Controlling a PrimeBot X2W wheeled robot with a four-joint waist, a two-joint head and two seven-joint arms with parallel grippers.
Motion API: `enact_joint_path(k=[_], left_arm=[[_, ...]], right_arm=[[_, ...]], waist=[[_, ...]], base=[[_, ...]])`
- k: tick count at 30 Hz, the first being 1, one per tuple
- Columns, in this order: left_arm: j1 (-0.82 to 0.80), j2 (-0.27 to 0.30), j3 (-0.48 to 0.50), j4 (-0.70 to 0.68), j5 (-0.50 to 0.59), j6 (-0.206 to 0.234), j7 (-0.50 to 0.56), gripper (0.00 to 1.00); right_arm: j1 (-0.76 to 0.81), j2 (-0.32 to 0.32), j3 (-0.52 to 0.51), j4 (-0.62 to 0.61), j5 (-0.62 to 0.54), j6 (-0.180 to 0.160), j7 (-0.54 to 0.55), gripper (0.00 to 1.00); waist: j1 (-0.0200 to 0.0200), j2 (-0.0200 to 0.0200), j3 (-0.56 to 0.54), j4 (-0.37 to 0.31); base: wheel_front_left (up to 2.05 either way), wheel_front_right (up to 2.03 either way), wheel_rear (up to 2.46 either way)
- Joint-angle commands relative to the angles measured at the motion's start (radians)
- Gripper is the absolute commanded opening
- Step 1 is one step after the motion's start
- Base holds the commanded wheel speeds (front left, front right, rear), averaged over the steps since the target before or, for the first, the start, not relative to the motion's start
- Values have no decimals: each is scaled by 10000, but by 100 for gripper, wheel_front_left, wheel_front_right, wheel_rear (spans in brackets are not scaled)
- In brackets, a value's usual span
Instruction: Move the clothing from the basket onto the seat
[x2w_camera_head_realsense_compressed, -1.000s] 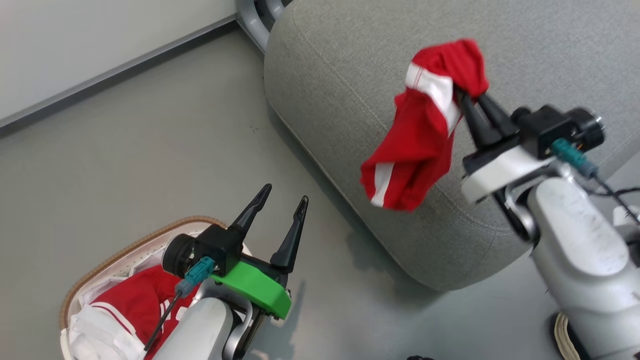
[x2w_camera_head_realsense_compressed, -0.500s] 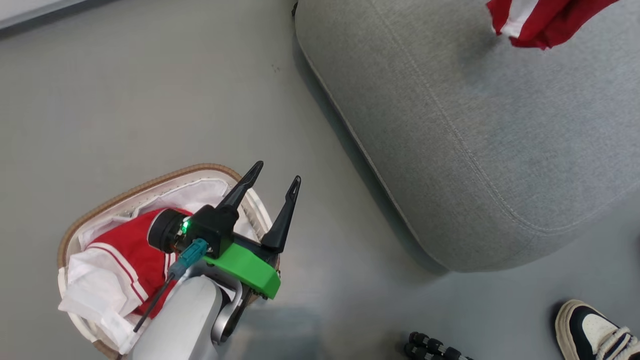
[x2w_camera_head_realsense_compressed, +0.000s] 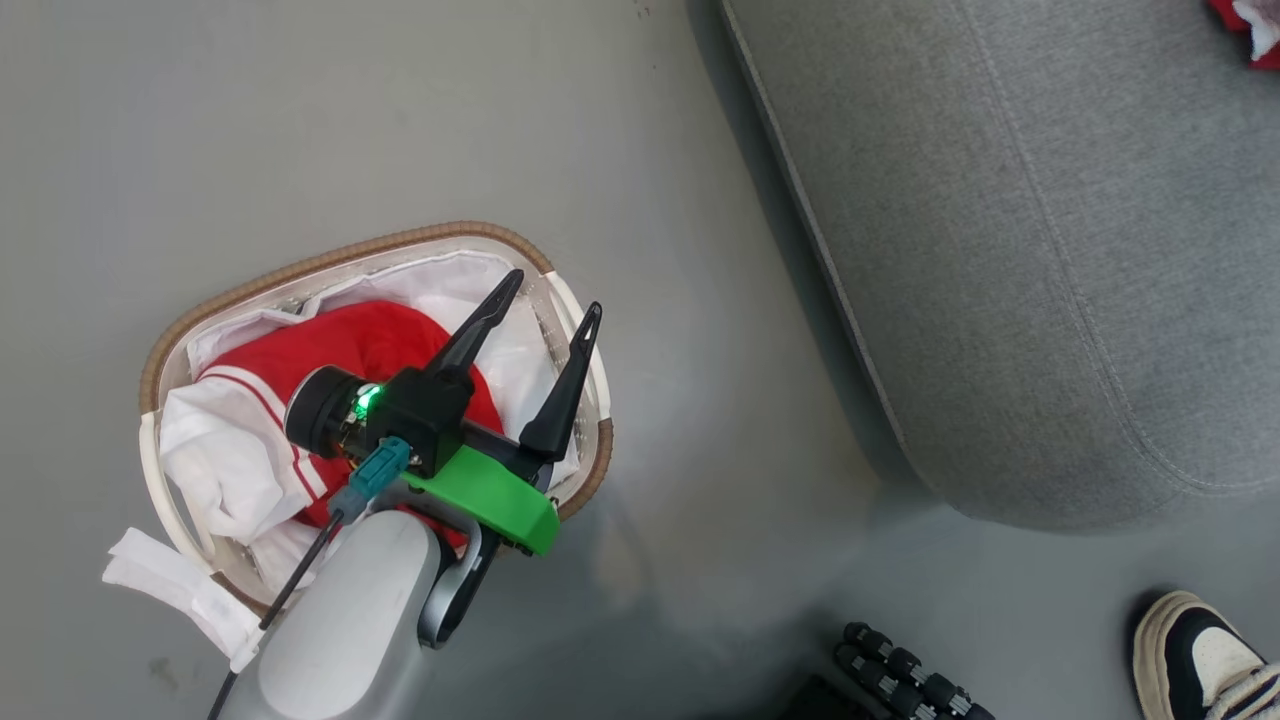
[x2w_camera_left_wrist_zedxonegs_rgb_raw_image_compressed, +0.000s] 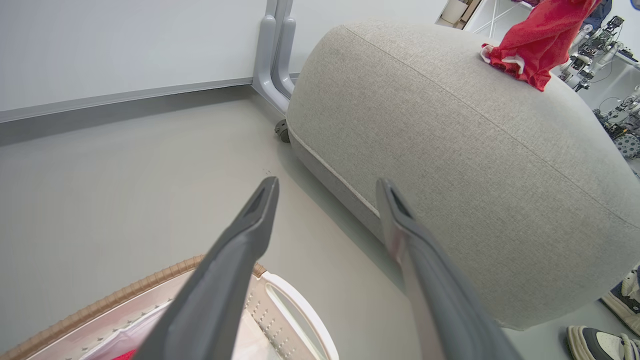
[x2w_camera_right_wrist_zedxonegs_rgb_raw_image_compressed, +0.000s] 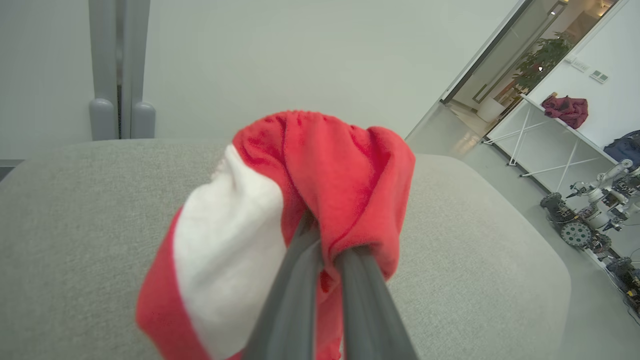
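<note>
Clothing (x2w_camera_right_wrist_zedxonegs_rgb_raw_image_compressed: 350, 170) clamped in right claw (x2w_camera_right_wrist_zedxonegs_rgb_raw_image_compressed: 327, 245); left claw (x2w_camera_head_realsense_compressed: 555, 292) gapes empty.

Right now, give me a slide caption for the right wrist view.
Right gripper shut on a red garment with white trim, held over the grey seat.

no legible text, no readable labels

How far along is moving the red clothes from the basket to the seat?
Done: nothing is released on the seat yet. In hand: the right claw is shut on one red garment above the seat, its lower end seemingly touching it. Remaining: the second red garment lies in the basket, with the open left claw above it.
</note>
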Motion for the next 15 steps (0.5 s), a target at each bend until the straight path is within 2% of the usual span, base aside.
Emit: enact_joint_path(k=[1, 2, 3, 4, 15], left_arm=[[-201, 37, 31, 7, 108, -29, -9, 100], [-222, 21, 51, 28, 119, -30, -9, 100], [-241, 2, 93, 43, 125, -30, -9, 100], [-262, -30, 151, 52, 129, -30, -9, 100], [307, -291, 1014, 241, 143, -30, -9, 100]], right_arm=[[271, 140, -167, 266, -108, -10, -48, 0], [370, 250, -390, 444, -113, -12, -48, 12], [473, 321, -541, 514, -115, -12, -48, 48], [636, 442, -702, 547, -138, -12, -48, 100], [3337, 1792, -1423, -934, -363, -12, -48, 100]], waist=[[-2, -1, 356, 354], [-2, -1, 374, 387], [-2, -1, 381, 414], [-2, -1, 365, 453], [-2, -1, -564, 736]], base=[[0, 0, 0], [0, 0, 0], [0, 0, 0], [0, 0, 0], [0, 0, 0]])
